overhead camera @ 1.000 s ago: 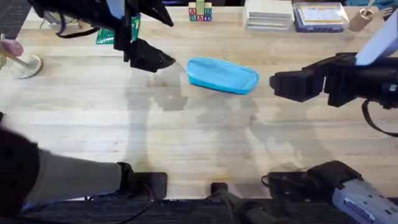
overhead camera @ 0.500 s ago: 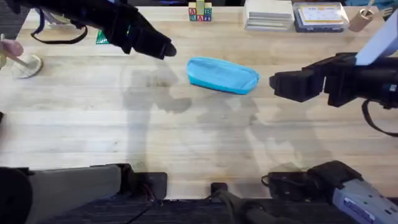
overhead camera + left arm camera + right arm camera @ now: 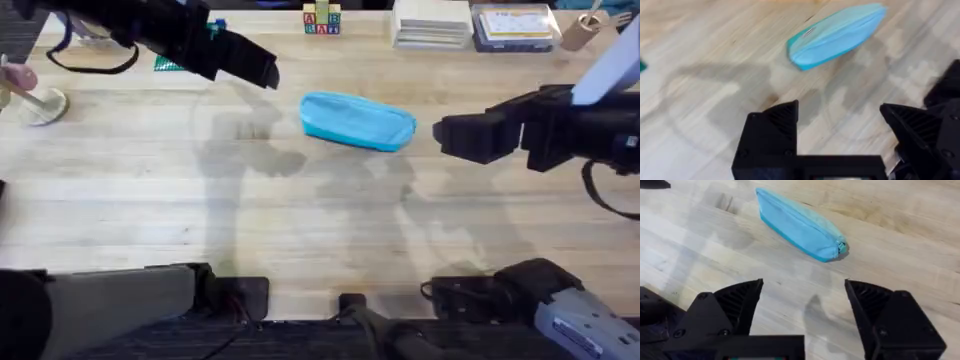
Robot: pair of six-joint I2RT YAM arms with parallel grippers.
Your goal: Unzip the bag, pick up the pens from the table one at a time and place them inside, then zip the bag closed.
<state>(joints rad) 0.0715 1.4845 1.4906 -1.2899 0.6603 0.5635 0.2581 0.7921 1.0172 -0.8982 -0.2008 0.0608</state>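
Observation:
The light blue bag [image 3: 358, 121] lies zipped shut on the table [image 3: 300, 220], a little behind its middle. My left gripper [image 3: 264, 72] hovers to the bag's left and slightly farther back, and it is open and empty. In the left wrist view the bag [image 3: 835, 34] lies beyond the spread fingers [image 3: 772, 125]. My right gripper [image 3: 448, 137] hangs just right of the bag, also open and empty. In the right wrist view the bag [image 3: 800, 225] shows its small teal pull [image 3: 841, 245] at one end. The pens are out of view.
Alphabet blocks [image 3: 322, 20], stacked boxes [image 3: 432, 22], a blue-edged case [image 3: 515, 25] and a cup [image 3: 583, 30] line the back edge. A white object [image 3: 40, 105] sits at the far left, and a green item [image 3: 165, 63] is under the left arm.
My left gripper has mostly turned, shifting only slightly to the left. The right arm and the bag have not moved.

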